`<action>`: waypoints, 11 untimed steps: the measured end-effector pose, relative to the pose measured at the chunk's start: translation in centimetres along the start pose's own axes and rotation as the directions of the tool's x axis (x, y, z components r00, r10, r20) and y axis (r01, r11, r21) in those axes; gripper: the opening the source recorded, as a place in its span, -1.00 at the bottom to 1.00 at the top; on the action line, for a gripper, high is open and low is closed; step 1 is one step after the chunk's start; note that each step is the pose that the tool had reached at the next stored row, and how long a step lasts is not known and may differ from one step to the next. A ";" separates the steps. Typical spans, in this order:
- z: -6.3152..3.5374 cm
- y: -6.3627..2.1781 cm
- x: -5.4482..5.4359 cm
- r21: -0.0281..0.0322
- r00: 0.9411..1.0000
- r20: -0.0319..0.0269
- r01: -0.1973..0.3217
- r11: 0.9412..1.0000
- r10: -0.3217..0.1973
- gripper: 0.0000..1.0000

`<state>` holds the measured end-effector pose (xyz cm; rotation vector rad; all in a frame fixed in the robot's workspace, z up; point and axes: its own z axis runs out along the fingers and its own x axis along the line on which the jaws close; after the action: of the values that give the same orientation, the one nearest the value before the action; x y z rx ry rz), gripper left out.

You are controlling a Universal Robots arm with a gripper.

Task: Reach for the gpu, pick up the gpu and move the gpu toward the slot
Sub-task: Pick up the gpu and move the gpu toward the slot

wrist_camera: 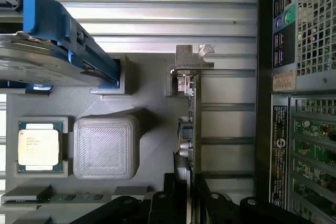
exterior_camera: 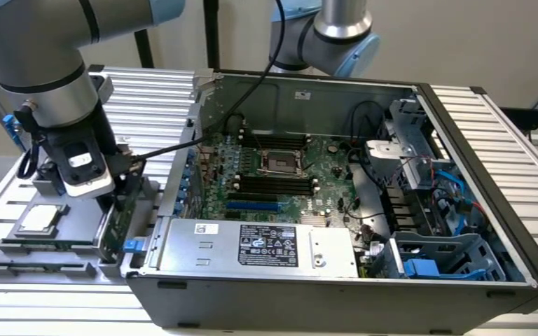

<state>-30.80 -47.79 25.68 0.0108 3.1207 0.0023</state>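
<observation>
A Universal Robots arm [exterior_camera: 45, 63] bends down over a slatted aluminium table [exterior_camera: 148, 98] at the exterior view's left, beside an opened desktop computer case [exterior_camera: 344, 308]. At the far left a square silver CPU chip [exterior_camera: 40, 218] lies flat in a recess of a grey parts holder [exterior_camera: 36, 248]. Just to its right the gripper [exterior_camera: 115, 199] hangs low over the holder, directly above the gpu [exterior_camera: 110, 227], which stands on edge in a slot of the holder, close against the case's outer wall.

Inside the case, a silver power supply [exterior_camera: 250, 245] with a black label fills the near corner, the green motherboard [exterior_camera: 316, 189] with its empty CPU socket [exterior_camera: 279, 162] lies behind it, and a blue-grey drive cage [exterior_camera: 437, 262] sits at the exterior view's right. A second arm [exterior_camera: 339, 35] rises behind the case.

In the wrist view a hard drive [wrist_camera: 47, 56] with blue rails rests tilted in the holder [wrist_camera: 152, 129], the CPU chip [wrist_camera: 38, 145] sits beside a ribbed grey block [wrist_camera: 105, 148], and the gpu [wrist_camera: 190, 119] shows edge-on, its silver bracket [wrist_camera: 193, 59] at the end far from the gripper [wrist_camera: 184, 198]. The gripper sits astride the card's near end; whether it has closed on the card cannot be told. The card is upright, seated in the holder, outside the case [wrist_camera: 299, 103]
</observation>
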 end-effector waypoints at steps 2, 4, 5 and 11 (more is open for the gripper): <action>-0.51 0.00 -0.2 0.000 1.000 -0.010 0.000 1.000 0.000 -0.47; -1.06 0.00 -0.4 0.000 1.000 -0.018 0.000 1.000 0.000 -0.47; -1.36 0.00 -0.5 0.000 1.000 -0.022 0.000 1.000 0.000 -0.47; -3.82 0.01 -1.4 0.000 0.999 -0.039 0.000 1.000 0.000 -0.47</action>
<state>-29.47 -47.80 29.53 0.0111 3.1602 0.0021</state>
